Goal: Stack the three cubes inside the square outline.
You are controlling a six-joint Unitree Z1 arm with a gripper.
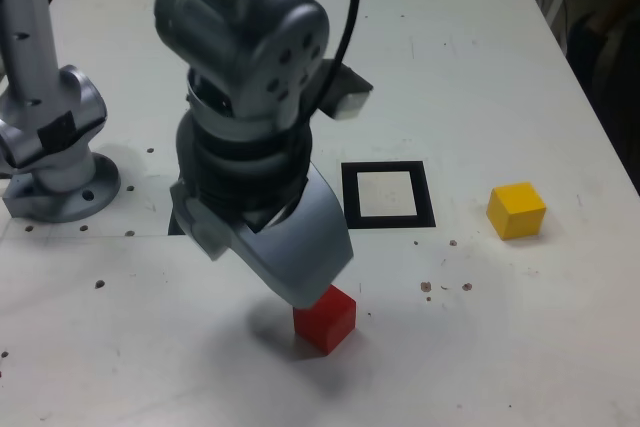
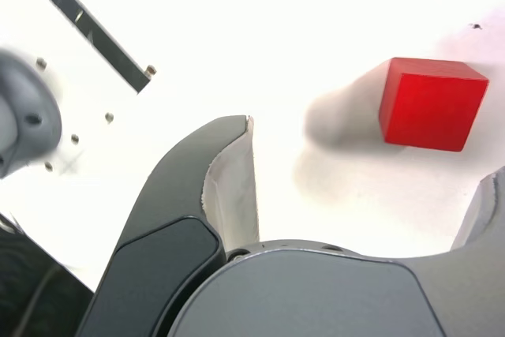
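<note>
The gripper (image 2: 367,187) is open and holds nothing. The red cube (image 1: 325,320) sits at the lower centre of the exterior view; the square outline (image 1: 388,195) is right of centre, the yellow cube (image 1: 516,211) farther right.

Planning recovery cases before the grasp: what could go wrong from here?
The open gripper may come down with a finger on the red cube, which sits nearer one finger than the other. The cube's faces look turned relative to the fingers, so closing could twist or push it.
</note>
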